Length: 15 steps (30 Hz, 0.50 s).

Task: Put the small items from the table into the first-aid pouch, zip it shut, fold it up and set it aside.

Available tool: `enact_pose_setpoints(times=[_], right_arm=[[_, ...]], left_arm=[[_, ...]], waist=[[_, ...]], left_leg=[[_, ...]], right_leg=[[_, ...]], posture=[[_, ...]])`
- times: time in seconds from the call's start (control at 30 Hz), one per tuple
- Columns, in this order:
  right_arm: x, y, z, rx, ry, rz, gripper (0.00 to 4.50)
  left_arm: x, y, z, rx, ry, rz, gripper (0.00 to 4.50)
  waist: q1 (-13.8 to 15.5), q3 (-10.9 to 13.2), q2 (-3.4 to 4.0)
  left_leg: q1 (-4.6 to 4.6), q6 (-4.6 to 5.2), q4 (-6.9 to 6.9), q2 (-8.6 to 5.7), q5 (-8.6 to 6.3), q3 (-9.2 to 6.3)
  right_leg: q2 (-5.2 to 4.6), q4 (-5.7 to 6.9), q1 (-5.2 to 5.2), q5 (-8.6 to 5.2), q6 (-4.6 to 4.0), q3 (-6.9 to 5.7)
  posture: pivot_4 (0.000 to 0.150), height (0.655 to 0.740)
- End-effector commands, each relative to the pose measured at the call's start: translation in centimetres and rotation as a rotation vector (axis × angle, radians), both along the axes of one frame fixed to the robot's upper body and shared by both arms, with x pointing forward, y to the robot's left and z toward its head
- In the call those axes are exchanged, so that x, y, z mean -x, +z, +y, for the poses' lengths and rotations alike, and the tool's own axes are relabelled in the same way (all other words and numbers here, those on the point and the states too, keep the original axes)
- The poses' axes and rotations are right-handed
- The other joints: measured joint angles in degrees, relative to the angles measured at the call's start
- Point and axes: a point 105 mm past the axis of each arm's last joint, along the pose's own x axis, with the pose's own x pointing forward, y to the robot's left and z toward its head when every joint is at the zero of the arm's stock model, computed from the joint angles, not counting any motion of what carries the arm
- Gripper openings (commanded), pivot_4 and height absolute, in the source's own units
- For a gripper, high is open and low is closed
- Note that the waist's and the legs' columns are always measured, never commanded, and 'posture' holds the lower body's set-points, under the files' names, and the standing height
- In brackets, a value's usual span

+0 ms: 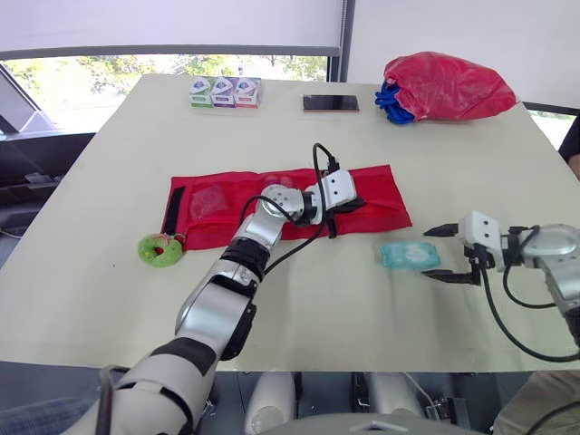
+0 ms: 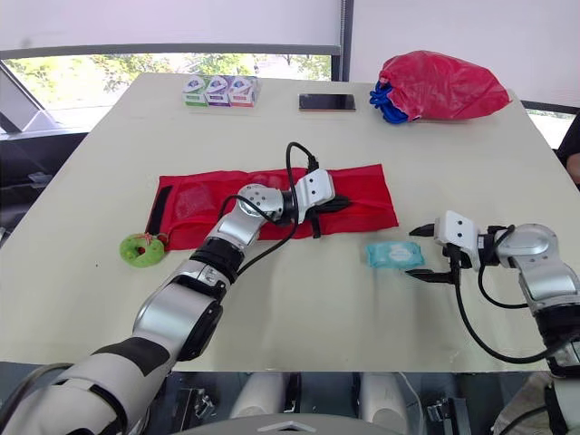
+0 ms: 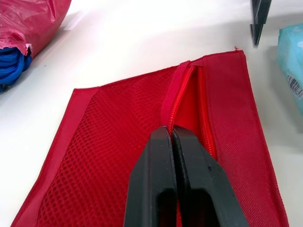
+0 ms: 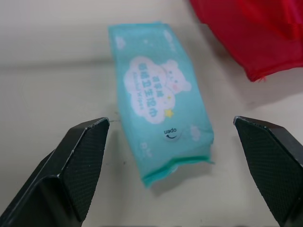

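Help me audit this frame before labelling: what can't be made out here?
- Left wrist view: the shut left claw covers the zipper of the first-aid pouch, so any slider in its grip is hidden.
- Eye views: the red bag is opaque; its contents are hidden.
- Eye views: print on the three small boxes is too small to read.

The red cloth first-aid pouch (image 1: 381,195) is matt woven fabric. One panel is open, rough-looking mesh (image 3: 109,142), and the red zip (image 3: 176,101) has fine ribbed teeth. The teal wipes packet (image 4: 158,94) is soft plastic film with a slight sheen. The off-white table (image 1: 109,272) is smooth and matt. The left gripper (image 3: 172,136) has smooth black plastic fingers with a dull shine. The right gripper (image 1: 427,253) carries finely dimpled pads (image 4: 267,161). At the far right, the crinkled red plastic bag (image 1: 449,86) is glossy.
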Motion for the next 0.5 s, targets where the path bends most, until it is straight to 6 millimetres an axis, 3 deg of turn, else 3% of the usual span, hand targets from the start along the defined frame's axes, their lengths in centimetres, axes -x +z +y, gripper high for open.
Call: enact_pose_setpoints(times=[0.03, 0.13, 0.17, 0.2, 0.27, 0.3, 0.5], right_arm=[[-0.3, 0.7, -0.1, 0.013, 0.023, -0.037, 3.73], [-0.3, 0.9, -0.1, 0.002, 0.023, -0.042, 2.25], [-0.3, 1.1, 0.0, -0.010, 0.020, -0.044, 2.06], [-0.3, 1.3, 0.0, -0.023, 0.013, -0.047, 1.39], [0.0, 1.6, -0.2, -0.029, 0.000, -0.054, 0.49], [0.2, 1.9, -0.3, -0.037, -0.010, -0.058, 0.21], [0.9, 4.4, 1.8, -0.253, -0.179, -0.063, 0.21]], left_arm=[[0.3, 1.3, -0.8, 0.025, -0.022, -0.047, 0.00], [0.3, 1.3, -0.9, 0.029, -0.019, -0.044, 0.00], [0.3, 1.2, -0.9, 0.030, -0.018, -0.044, 0.00], [0.3, 1.2, -1.0, 0.031, -0.018, -0.044, 0.00], [0.3, 1.3, -1.0, 0.034, -0.017, -0.044, 0.00], [0.4, 1.3, -1.1, 0.036, -0.017, -0.045, 0.00], [0.3, 1.5, -1.4, 0.072, -0.010, -0.029, 0.00]], waist=[[-0.1, 0.0, 0.01], [-0.1, 0.0, 0.01], [-0.1, 0.0, 0.01], [-0.1, 0.0, 0.01], [-0.1, 0.0, 0.01], [-0.1, 0.0, 0.01], [0.0, 0.0, 0.02]], left_leg=[[0.00, 0.00, 0.00, 0.00, 0.00, 0.02], [0.01, 0.00, 0.00, 0.00, 0.00, 0.04], [0.01, 0.00, 0.00, 0.00, 0.00, 0.04], [0.02, 0.00, 0.00, 0.00, 0.00, 0.03], [0.03, 0.00, 0.00, 0.00, 0.00, 0.03], [0.04, 0.00, 0.01, 0.00, 0.00, 0.03], [0.01, 0.00, 0.02, 0.00, 0.00, 0.01]], right_leg=[[-0.01, 0.00, 0.00, 0.00, 0.00, 0.01], [-0.01, 0.00, 0.00, 0.00, 0.00, 0.02], [-0.01, 0.00, 0.00, 0.00, 0.00, 0.02], [-0.01, 0.00, 0.00, 0.00, 0.00, 0.02], [-0.01, 0.03, 0.00, 0.00, 0.00, 0.02], [-0.01, 0.04, 0.00, 0.00, 0.00, 0.02], [-0.02, 0.06, 0.00, 0.00, 0.00, 0.02]], posture=[[0.150, 0.7400], [0.150, 0.7400], [0.150, 0.7400], [0.150, 0.7400], [0.150, 0.7400], [0.150, 0.7400], [0.150, 0.7400]])
